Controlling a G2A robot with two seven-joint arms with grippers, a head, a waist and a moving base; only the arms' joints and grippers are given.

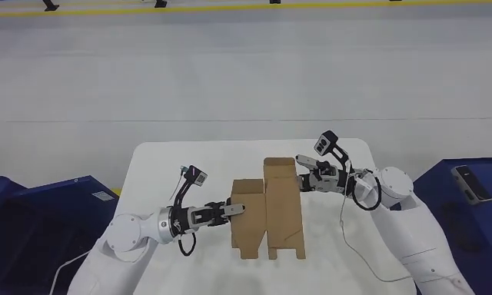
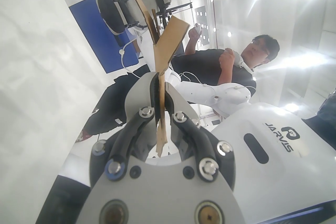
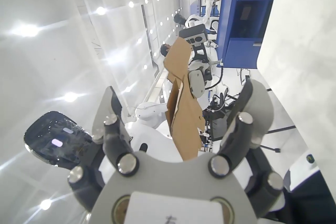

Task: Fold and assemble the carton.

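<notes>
Carton (image 1: 267,210) mid-frame, partly opened
left gripper (image 2: 158,83) pinches a panel edge to steady it, right gripper (image 3: 181,91) gapes open around the opposite edge, probably to fold

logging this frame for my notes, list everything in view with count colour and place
carton: 1, brown, over the table's middle, between the two grippers
table: 1, white, under the carton
bins: 2, blue, one at each side of the table
floor line: 1, yellow, far across the floor
left gripper: 1, grey and black, shut on the carton's edge
right gripper: 1, grey and black, open, carton's opposite edge between its fingers
</notes>
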